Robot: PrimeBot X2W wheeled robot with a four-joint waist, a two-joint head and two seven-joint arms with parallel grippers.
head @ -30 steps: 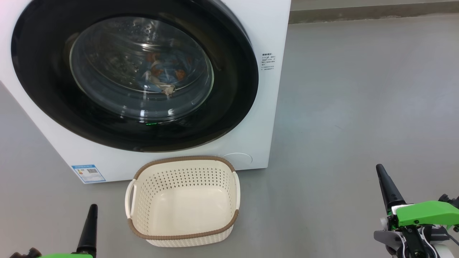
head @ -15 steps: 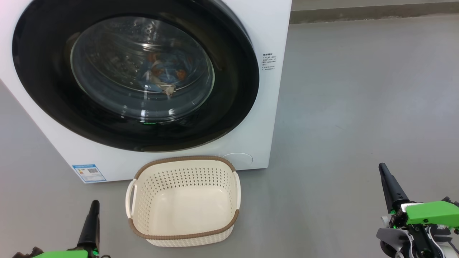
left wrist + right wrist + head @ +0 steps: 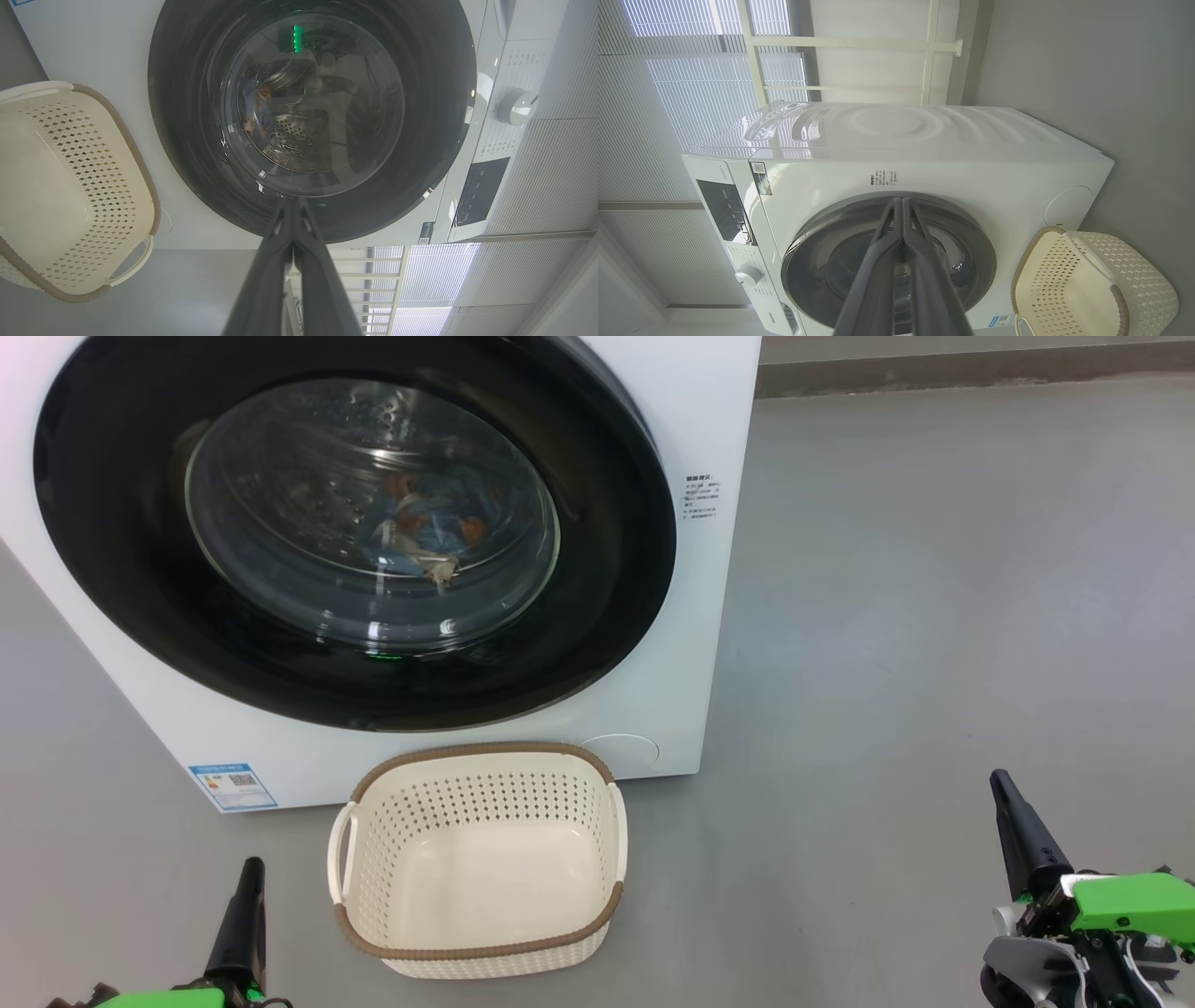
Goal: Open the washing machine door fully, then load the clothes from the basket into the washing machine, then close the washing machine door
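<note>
Trouble from here seems unlikely. The large round washing machine door (image 3: 597, 569), glossy black rim around a bulging clear glass bowl, sits flush against the big white boxy washing machine (image 3: 695, 429) across the upper left of the head view. Through the glass I see the light blue clothes with orange-brown print (image 3: 425, 527) lying in the perforated steel drum (image 3: 289, 137). The small cream perforated plastic basket with its brown woven-look rim (image 3: 476, 749) stands empty on the grey floor (image 3: 934, 616) at bottom centre, just in front of the machine and below the door. The job looks all but finished.

What could spoil it: I cannot tell whether the door has clicked home, and a door only pushed to might drift open. Nor can I see whether any fabric is nipped at its edge. If either arm goes in for a press, the basket is the one thing in the way, and a low sweep would shove it against the machine.

The left claw (image 3: 252, 870), at the lower left, has its two dark fingers pressed together on nothing. The right claw (image 3: 1000, 782), at the lower right, is likewise pinched closed and empty. Both hang well apart from machine and basket.

Round about: a small blue label sticker (image 3: 231, 786) at the machine's lower left corner, and a white dial (image 3: 517, 106) at the right of the left wrist view.
</note>
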